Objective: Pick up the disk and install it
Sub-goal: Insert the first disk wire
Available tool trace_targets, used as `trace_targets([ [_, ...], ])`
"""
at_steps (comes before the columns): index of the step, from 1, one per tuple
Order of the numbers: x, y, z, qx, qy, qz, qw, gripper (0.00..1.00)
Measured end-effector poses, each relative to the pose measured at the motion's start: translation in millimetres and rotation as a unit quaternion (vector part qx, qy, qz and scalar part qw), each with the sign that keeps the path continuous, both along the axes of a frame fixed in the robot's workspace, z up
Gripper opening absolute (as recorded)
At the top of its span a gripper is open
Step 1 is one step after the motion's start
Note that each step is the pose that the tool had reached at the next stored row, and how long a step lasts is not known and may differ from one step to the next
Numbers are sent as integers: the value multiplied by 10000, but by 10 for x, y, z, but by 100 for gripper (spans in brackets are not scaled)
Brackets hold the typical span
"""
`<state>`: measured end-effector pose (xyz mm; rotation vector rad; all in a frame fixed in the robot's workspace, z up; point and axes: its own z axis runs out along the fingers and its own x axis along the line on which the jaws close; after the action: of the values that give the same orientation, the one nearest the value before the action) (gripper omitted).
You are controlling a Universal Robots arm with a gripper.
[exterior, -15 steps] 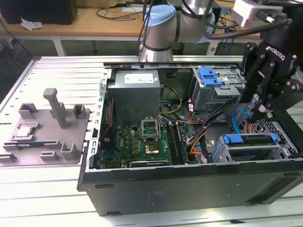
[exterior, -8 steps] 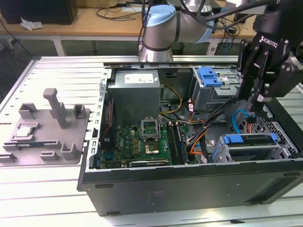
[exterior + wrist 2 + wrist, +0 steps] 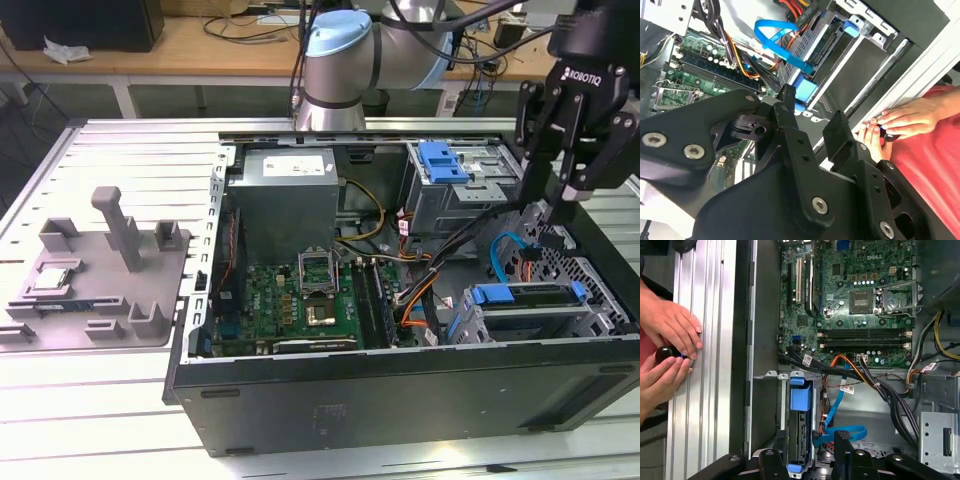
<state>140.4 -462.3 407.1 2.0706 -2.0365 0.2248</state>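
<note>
In the exterior view, the gripper is hanging over the open computer case, with its fingers apart and holding nothing. The disk is sitting in the drive cage at the case's near corner on the exterior view's right. It is just below the gripper, and its long axis is running along the near wall.

In the second wrist view, the spread fingers are pointing down toward this cage.

In the first wrist view, the disk seems to be standing on its thin edge. Its blue tab end is pointing toward the motherboard. A person's hands are resting beside the case.
</note>
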Motion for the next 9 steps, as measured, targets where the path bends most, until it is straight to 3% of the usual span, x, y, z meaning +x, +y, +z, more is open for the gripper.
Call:
trace_targets([
  [3, 55, 36, 0, -19, 0, -17, 10000, 50],
  [5, 148, 92, -1, -35, 0, -55, 10000, 50],
  [8, 258, 122, -3, -47, 1, -133, 9999, 50],
  [9, 301, 133, -4, -48, 1, -169, 9998, 42],
])
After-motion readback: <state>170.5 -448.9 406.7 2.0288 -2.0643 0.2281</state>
